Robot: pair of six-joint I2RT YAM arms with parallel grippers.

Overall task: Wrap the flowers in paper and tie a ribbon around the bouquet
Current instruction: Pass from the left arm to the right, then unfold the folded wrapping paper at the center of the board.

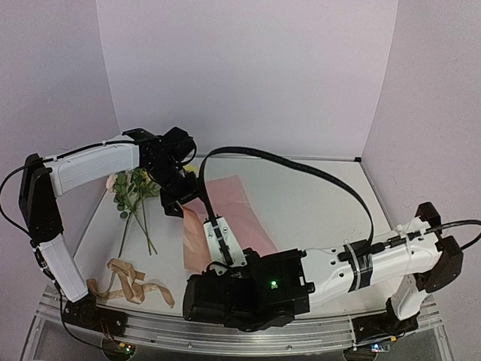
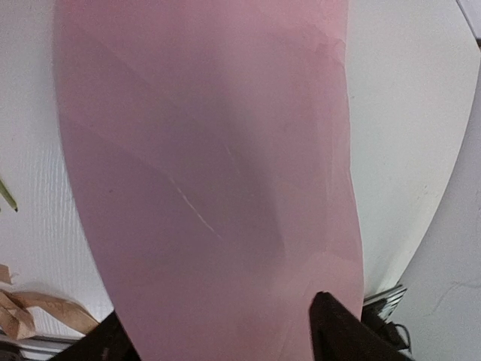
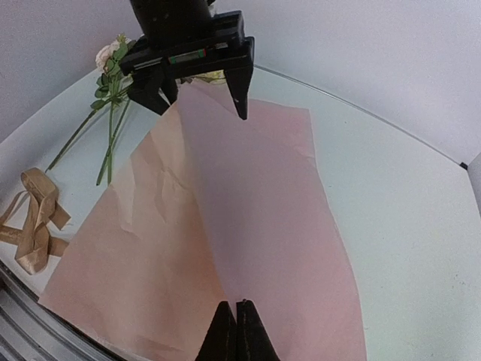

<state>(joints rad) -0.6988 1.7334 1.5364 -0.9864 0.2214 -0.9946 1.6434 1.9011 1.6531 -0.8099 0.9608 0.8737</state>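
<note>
Right gripper (image 3: 234, 329) is closed, pinching the near edge of the thin pink rectangular paper sheet (image 3: 263, 210), which stands up in a ridge. Left gripper (image 3: 201, 105) is open, astride the ridge's far end. Pale yellow-and-white long-stemmed flowers (image 1: 134, 189) lie just beside Left gripper, off the sheet. The tan satin ribbon (image 1: 128, 284) lies well apart from both. Judged: wrapping and tying are not yet started.

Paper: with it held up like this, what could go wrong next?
1. Only the right hand pinches the paper. The left hand is open around its far edge, so the raised fold may collapse or crease.
2. The flowers lie beside the paper, not on it; folding now would wrap nothing.
</note>
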